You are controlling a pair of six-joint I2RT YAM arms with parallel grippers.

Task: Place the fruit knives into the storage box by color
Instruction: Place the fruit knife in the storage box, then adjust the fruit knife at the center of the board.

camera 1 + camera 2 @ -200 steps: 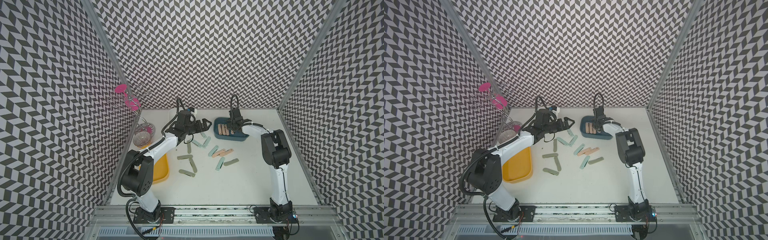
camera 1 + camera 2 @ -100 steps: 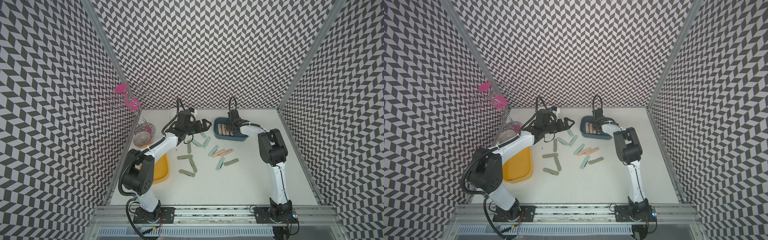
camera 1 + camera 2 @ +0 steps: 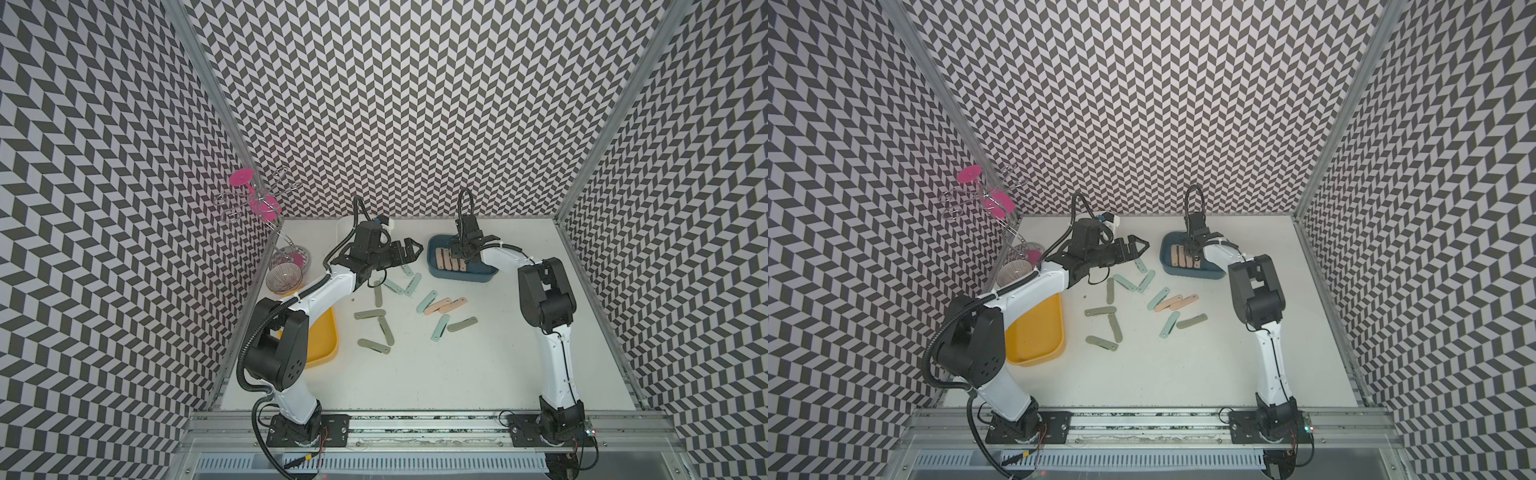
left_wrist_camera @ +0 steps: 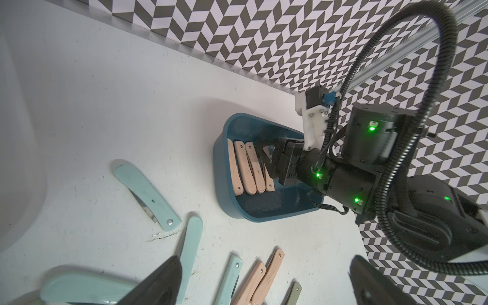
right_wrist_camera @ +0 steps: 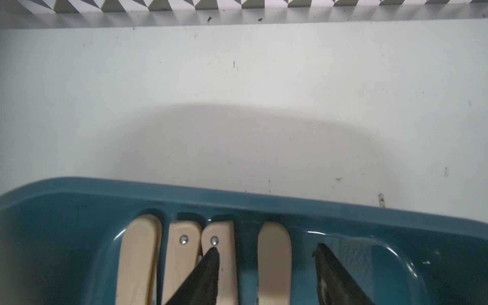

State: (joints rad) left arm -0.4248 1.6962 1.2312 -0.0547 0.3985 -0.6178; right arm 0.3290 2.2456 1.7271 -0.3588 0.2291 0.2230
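The blue storage box [image 3: 465,277] [image 3: 1200,275] stands at the back of the table and holds several peach-pink fruit knives [image 4: 247,169] side by side. My right gripper [image 5: 266,249] [image 3: 463,251] is down inside the box and open. One peach knife [image 5: 274,264] lies loose between its fingers, touching neither. My left gripper [image 3: 413,251] [image 4: 265,258] hangs wide open and empty above the table left of the box. Loose on the table lie two peach knives [image 3: 446,305], mint ones [image 3: 395,286] and olive ones [image 3: 369,313].
A yellow tray [image 3: 328,332] sits by the left arm's base. A glass bowl [image 3: 284,279] and a wire rack with pink discs [image 3: 257,199] stand at the back left. Patterned walls close in the table on three sides.
My right gripper's jaws have opened inside the box, letting go of a peach knife that now lies with the others. The left arm has hardly moved.
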